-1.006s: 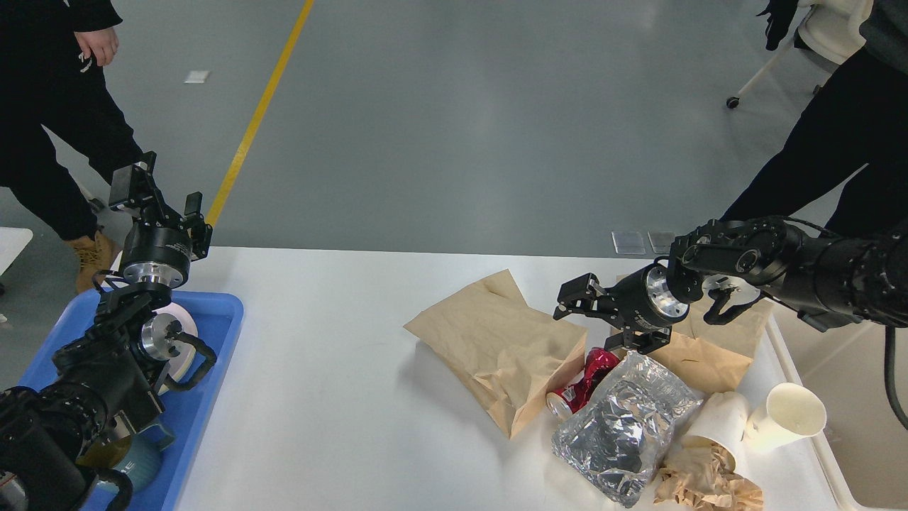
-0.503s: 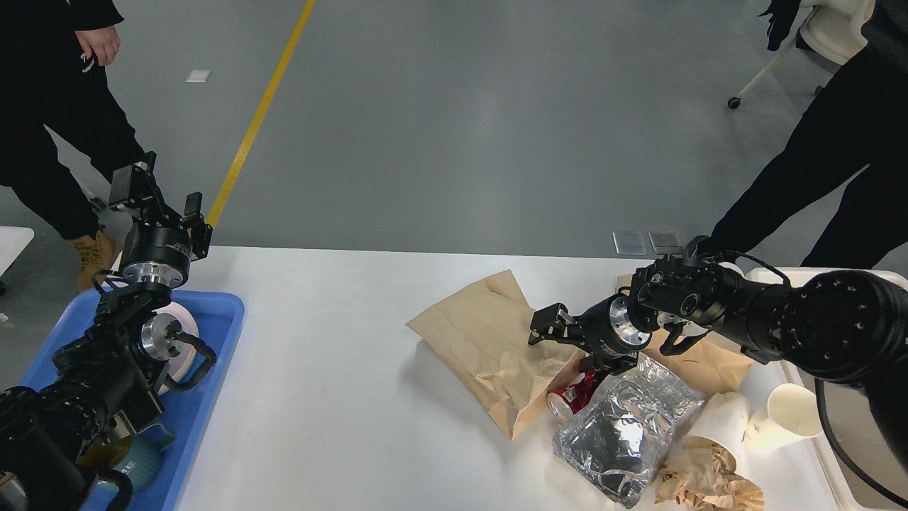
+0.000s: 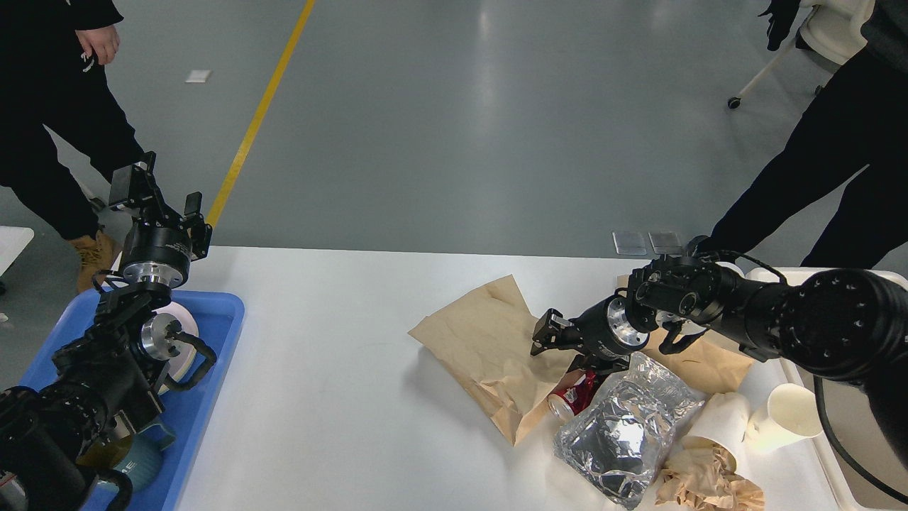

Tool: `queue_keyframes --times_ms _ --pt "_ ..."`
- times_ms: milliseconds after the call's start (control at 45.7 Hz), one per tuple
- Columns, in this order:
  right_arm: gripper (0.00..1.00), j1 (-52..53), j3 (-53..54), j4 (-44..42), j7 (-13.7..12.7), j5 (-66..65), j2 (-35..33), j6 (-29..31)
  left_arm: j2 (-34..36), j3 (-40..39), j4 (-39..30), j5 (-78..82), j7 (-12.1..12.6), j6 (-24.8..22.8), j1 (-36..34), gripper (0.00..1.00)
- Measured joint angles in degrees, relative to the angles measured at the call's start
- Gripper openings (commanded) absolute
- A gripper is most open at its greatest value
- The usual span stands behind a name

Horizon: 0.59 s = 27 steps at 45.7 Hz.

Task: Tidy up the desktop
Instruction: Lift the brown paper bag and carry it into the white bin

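Note:
The desktop (image 3: pixel 340 369) is a white tabletop with a heap of litter on its right half. The heap holds a flat brown paper bag (image 3: pixel 482 348), a red can (image 3: pixel 571 399), a crinkled foil bag (image 3: pixel 617 426), two white paper cups (image 3: pixel 787 415) and crumpled brown paper (image 3: pixel 706 482). My right gripper (image 3: pixel 547 335) presses into the right edge of the brown paper bag, just above the can; its dark fingers cannot be told apart. Over the table's far left corner my left gripper (image 3: pixel 159 188) is raised and open, holding nothing.
A blue tray (image 3: pixel 213 341) at the left edge holds a white roll (image 3: pixel 186 355) and a teal mug (image 3: pixel 138 461) under my left arm. A cream-white bin (image 3: pixel 830 461) borders the right edge. A second paper bag (image 3: pixel 706 365) lies behind the foil. People stand at both far corners.
My right arm has swung left and down from above the second bag onto the brown paper bag's edge. The bag has shifted slightly and its edge has crumpled. The left arm has not moved.

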Motion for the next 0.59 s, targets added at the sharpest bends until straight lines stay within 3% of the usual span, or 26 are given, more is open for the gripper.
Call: queue_keyframes --times_ms 240,437,590 --pt "0.0 8.3 1.9 7.6 0.2 0.2 -4.8 0.4 0.0 0.0 0.0 0.0 0.0 0.0 0.0 0.96" --pt "0.0 19.2 5.5 17.8 0.2 0.2 -14.3 2.9 0.0 0.0 0.0 0.0 0.0 0.0 0.0 0.96" --pt "0.0 26.9 6.5 20.5 0.1 0.2 -21.7 6.9 0.0 0.0 0.0 0.0 0.0 0.0 0.0 0.96"
